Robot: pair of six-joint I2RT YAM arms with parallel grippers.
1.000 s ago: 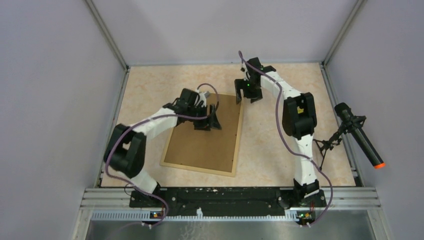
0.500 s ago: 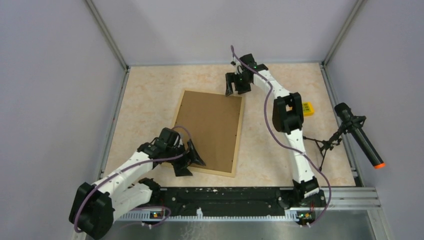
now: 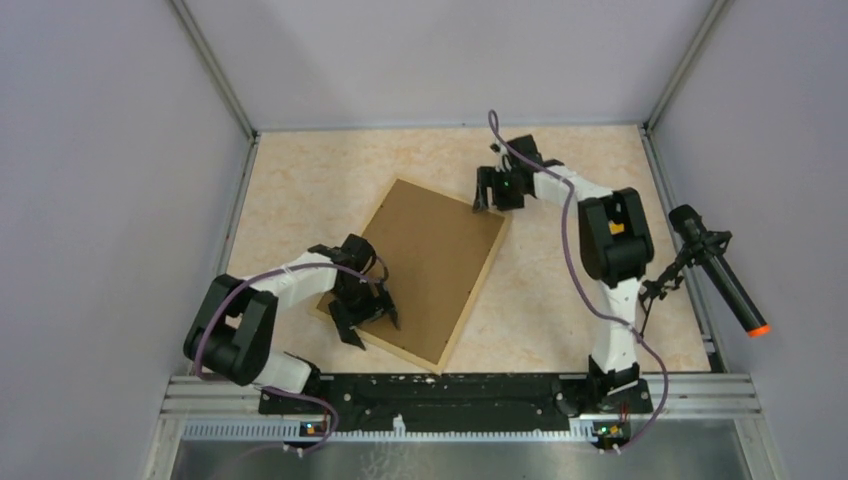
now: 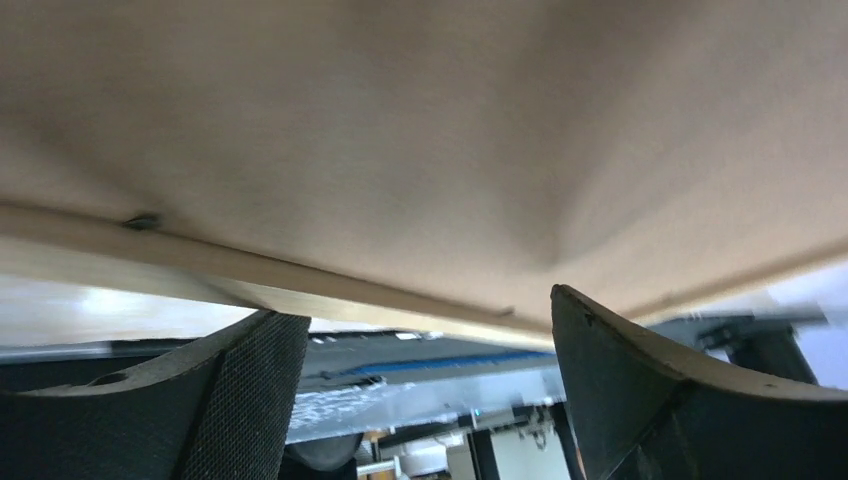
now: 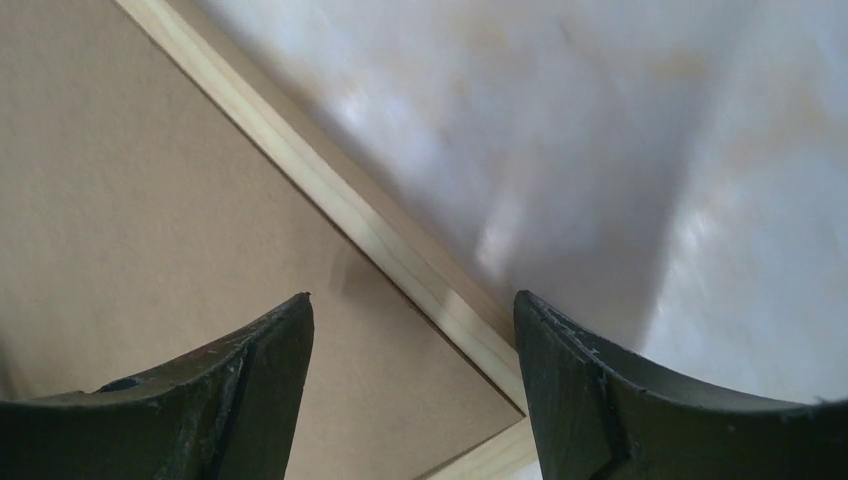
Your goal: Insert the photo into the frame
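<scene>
Table point(image 3: 290, 205) seen from above and behind the arms, with two close views from the wrists. The frame point(image 3: 425, 265) lies flat near the middle of the table, back side up, so that only its plain brown board and a thin rim of light wood show; it is turned at an angle, with one corner pointing toward the far wall and the opposite corner toward the near rail point(image 3: 450, 385). The left pincer point(image 3: 363, 322) sits at the frame's near-left edge, close to the left corner, its arm bent low and reaching in from the left. In the left wrist view its two dark fingers point(image 4: 235, 400) stand wide apart and released, with nothing between them; the wooden rim and the brown board fill the picture above the fingertips, and whether the tips touch the wood cannot be told. The right pincer point(image 3: 497, 198) hangs over the frame's far-right corner, its arm stretched out along the right side of the table. In the right wrist view its fingers point(image 5: 250, 400) are likewise spread and released, one over the brown board and the other over the pale table surface, with the wooden rim running diagonally through the gap between them down to the corner; it grasps nothing. A black microphone with an orange tip point(image 3: 722, 272) stands on a small stand at the right edge of the table, well apart from the frame.
</scene>
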